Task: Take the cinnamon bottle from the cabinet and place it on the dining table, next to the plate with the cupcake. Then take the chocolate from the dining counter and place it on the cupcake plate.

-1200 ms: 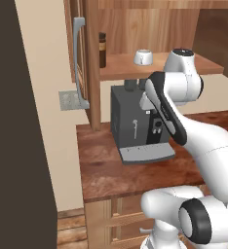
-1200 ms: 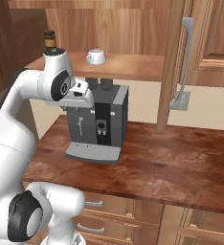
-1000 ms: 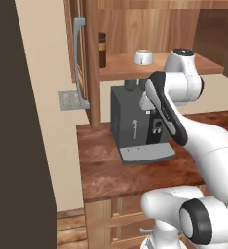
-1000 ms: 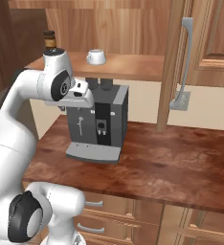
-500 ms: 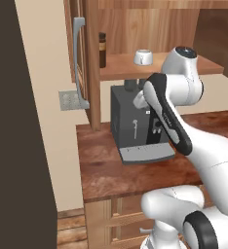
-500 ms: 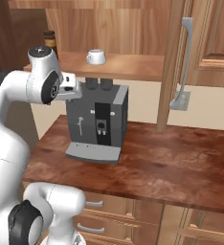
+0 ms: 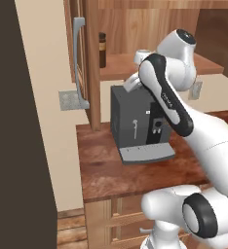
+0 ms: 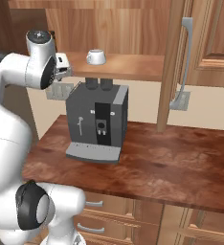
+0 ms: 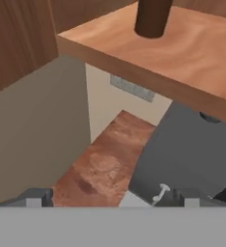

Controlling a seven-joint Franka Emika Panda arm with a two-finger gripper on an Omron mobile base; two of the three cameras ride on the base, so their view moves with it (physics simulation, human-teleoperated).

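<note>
Two finger tips of my gripper (image 9: 107, 198) are showing wide apart, gripping nothing. I am hovering above a dark coffee machine (image 7: 138, 124) that is standing on the counter (image 8: 181, 158). The cinnamon bottle (image 7: 102, 50) is standing upright on the cabinet (image 7: 89, 58) shelf, above and beyond my hand, near the open door's grey handle (image 7: 79, 63). A white cup (image 8: 95, 56) is sitting further along that shelf.
</note>
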